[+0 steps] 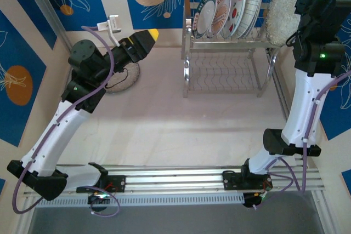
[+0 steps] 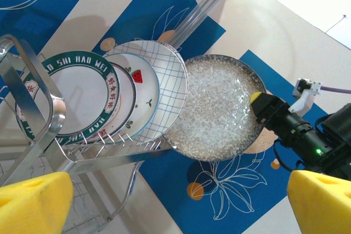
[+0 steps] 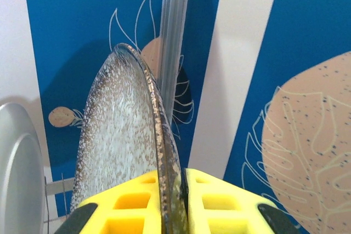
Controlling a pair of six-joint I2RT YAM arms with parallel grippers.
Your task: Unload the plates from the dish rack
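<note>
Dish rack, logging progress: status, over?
Right gripper shut on speckled grey round plate at end of steel wire dish rack. Left gripper open. White grid-lined plate beside.

White-shelled left arm (image 1: 52,135) and right arm (image 1: 306,102), black joints, purple cables (image 1: 111,57) running up from the silver rail (image 1: 175,178), green lights (image 1: 323,55), yellow fingers (image 2: 33,204)

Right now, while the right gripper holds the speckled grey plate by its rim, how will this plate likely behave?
The speckled grey plate looks glossy, so it may slip in the right gripper. Pinched only at one rim edge, it could swing. It seems rigid and probably breakable.
</note>
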